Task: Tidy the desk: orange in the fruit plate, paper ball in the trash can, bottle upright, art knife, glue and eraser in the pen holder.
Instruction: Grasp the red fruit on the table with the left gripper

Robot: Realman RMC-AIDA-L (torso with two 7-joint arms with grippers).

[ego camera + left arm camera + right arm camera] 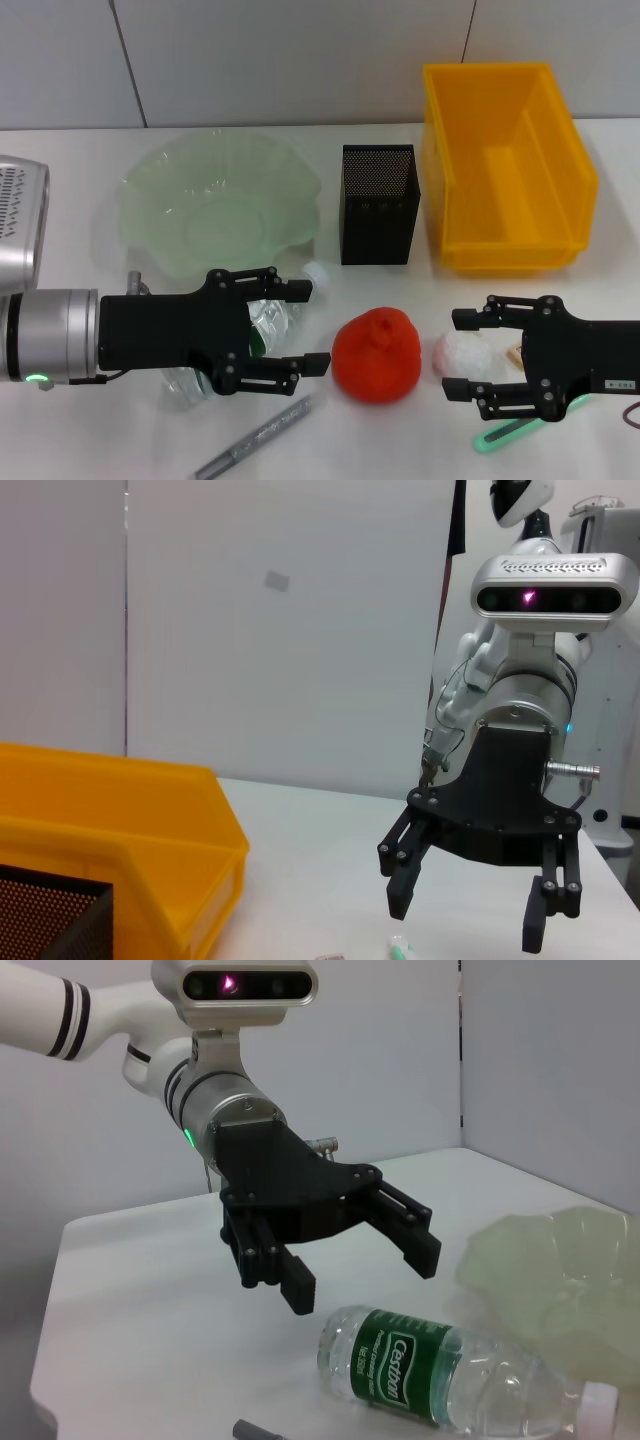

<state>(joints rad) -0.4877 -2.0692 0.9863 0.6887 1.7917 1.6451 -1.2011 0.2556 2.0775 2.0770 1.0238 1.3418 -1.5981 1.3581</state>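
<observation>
Head view: left gripper, jaws spread, above the lying bottle at 7 o'clock; orange centre-low; right gripper, jaws spread, beside the paper ball at 4 o'clock; fruit plate, pen holder, yellow bin behind.

Left wrist view: right gripper released.

Right wrist view: left gripper released over the bottle.

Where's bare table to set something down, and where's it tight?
Free: the table right of the yellow bin, and the near edge below the orange. Crowded: left gripper over the bottle; right gripper by the paper ball.
</observation>
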